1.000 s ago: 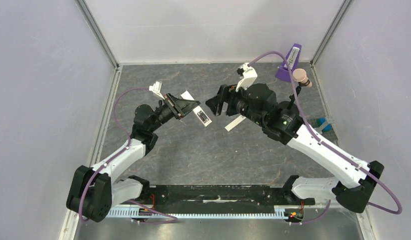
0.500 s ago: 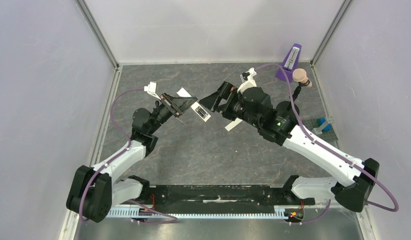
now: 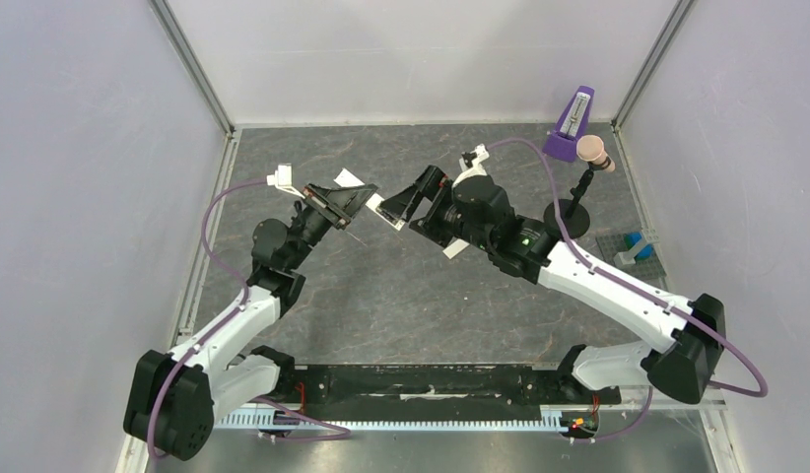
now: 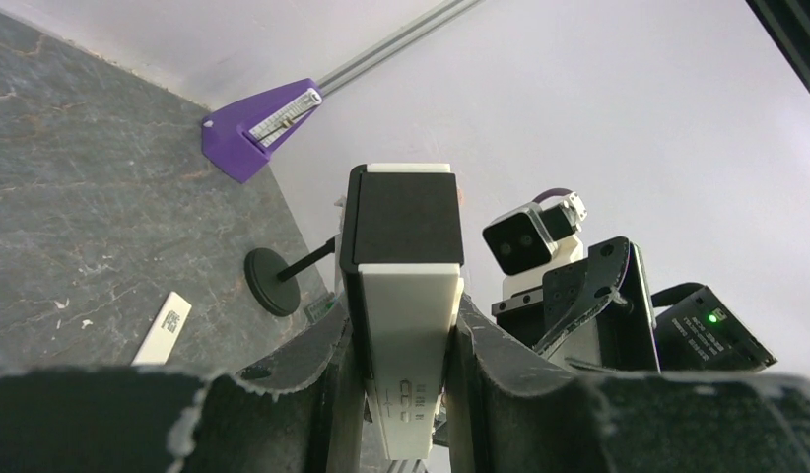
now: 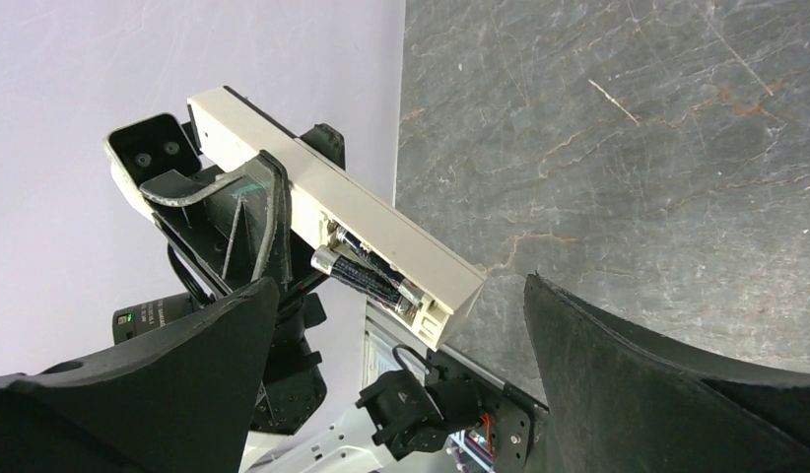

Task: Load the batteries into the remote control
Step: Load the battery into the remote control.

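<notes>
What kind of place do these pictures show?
Probably a laboratory robot cell: plain white panels enclose a grey tabletop, the left arm and right arm are bolted at its near edge, and a purple metronome stands in a far corner.

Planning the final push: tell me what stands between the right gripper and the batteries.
Nothing visible. The batteries lie exposed in the remote's open recess, facing the open right gripper.
</notes>
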Controlling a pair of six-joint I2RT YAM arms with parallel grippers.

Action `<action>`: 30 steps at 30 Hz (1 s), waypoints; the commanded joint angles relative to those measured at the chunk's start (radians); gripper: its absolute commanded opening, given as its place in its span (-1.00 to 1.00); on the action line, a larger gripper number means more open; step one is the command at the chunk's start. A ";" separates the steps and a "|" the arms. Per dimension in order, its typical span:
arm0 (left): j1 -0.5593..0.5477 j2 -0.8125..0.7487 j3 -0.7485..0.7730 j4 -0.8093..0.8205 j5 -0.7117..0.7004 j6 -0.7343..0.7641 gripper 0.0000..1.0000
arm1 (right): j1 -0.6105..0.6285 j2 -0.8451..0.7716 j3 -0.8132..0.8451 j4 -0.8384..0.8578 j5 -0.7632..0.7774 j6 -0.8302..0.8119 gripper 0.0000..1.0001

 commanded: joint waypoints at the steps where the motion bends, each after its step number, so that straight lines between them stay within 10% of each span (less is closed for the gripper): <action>1: 0.003 -0.018 -0.008 0.001 -0.046 0.035 -0.96 | 0.017 0.032 0.036 0.066 0.002 0.042 0.96; 30: 0.003 -0.093 -0.008 -0.092 -0.049 0.057 -0.96 | 0.025 0.093 0.010 0.121 -0.035 0.118 0.54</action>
